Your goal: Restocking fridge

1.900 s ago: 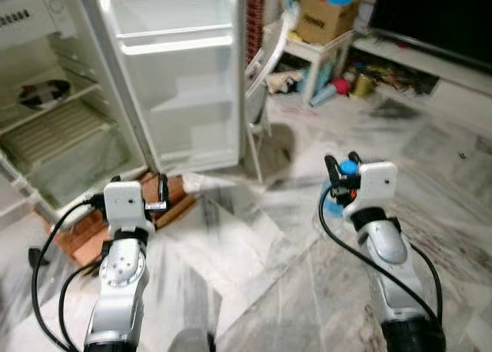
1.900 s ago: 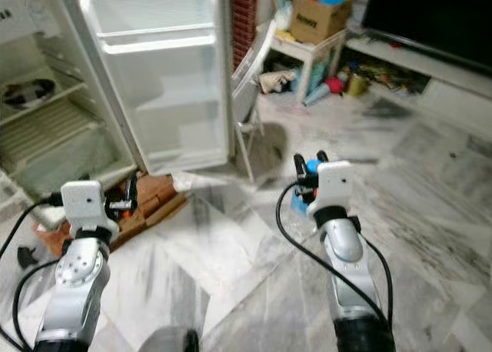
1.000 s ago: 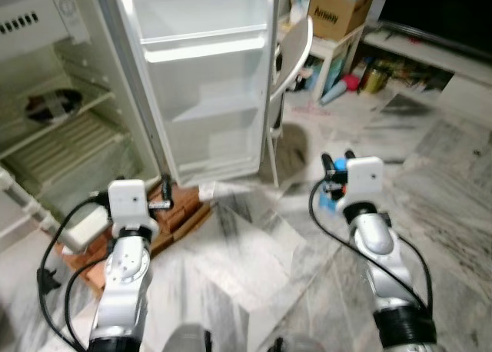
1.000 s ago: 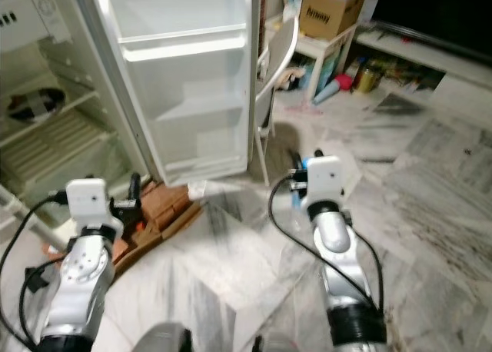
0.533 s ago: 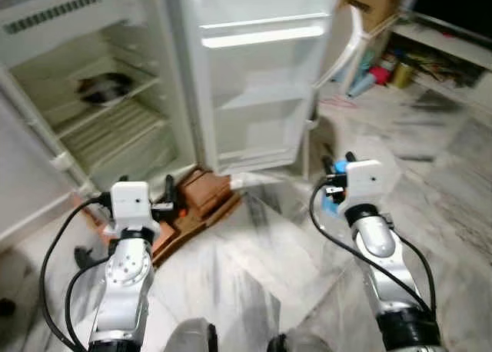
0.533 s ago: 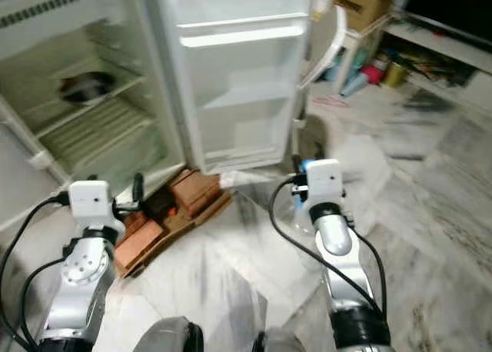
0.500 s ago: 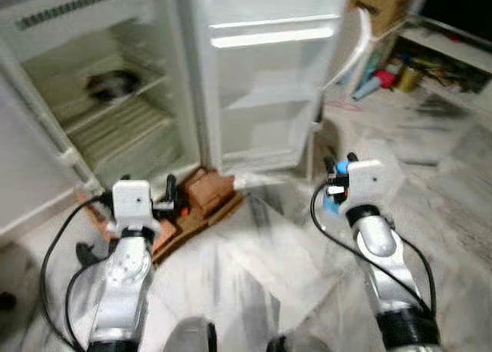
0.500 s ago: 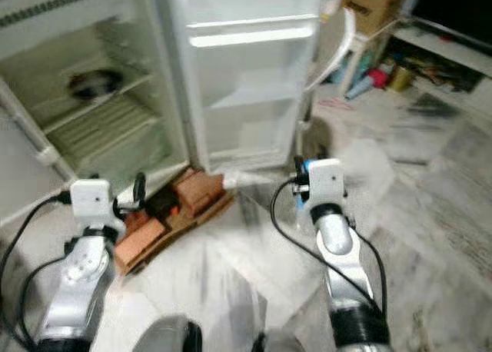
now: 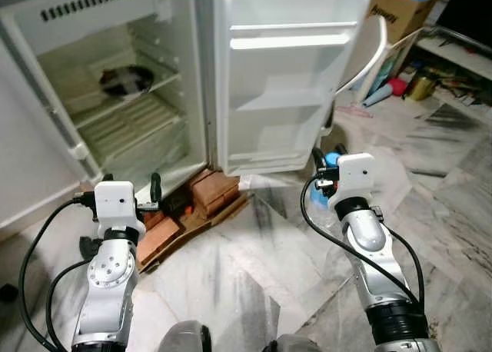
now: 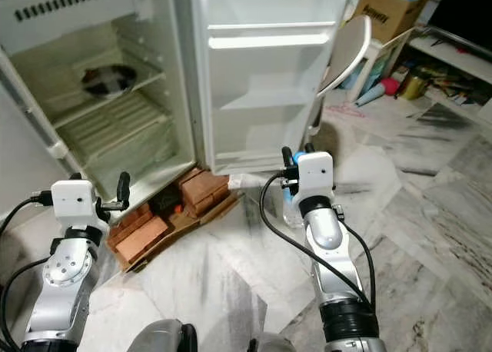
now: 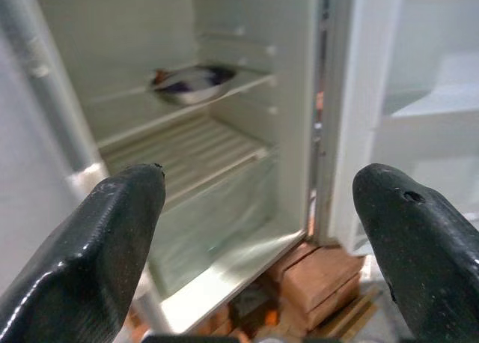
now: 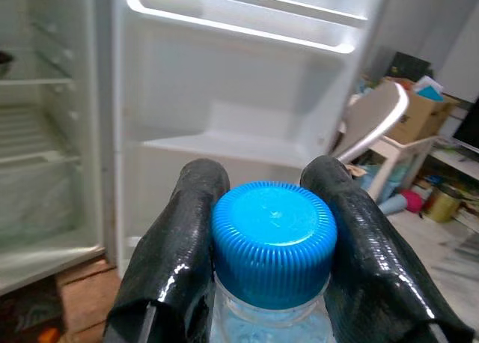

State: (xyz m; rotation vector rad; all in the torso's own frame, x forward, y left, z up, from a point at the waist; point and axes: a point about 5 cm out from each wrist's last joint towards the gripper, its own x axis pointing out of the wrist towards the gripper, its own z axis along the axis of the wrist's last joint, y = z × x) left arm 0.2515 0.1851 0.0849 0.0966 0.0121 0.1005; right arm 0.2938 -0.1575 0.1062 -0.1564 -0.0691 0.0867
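Note:
A small white fridge (image 9: 115,98) stands open ahead, its door (image 9: 284,83) swung to the right with bare door shelves. A dark bowl (image 9: 127,77) rests on the upper wire shelf inside. My right gripper (image 12: 266,231) is shut on the blue cap of a clear water bottle (image 12: 271,242), held upright in front of the door; the bottle (image 9: 332,161) peeks out beside the wrist. My left gripper (image 11: 262,231) is open and holds nothing, raised before the fridge's lower compartment.
The fridge sits on bricks and cardboard (image 9: 204,202) on a marble floor. A white plastic chair (image 9: 367,48) stands right of the door. Behind it are a cardboard box (image 9: 400,10) on a small table and clutter (image 9: 419,83) by a low shelf.
The camera has turned and moved closer, so the fridge now sits nearer the centre. Both arms keep their poses, the right still holding the bottle.

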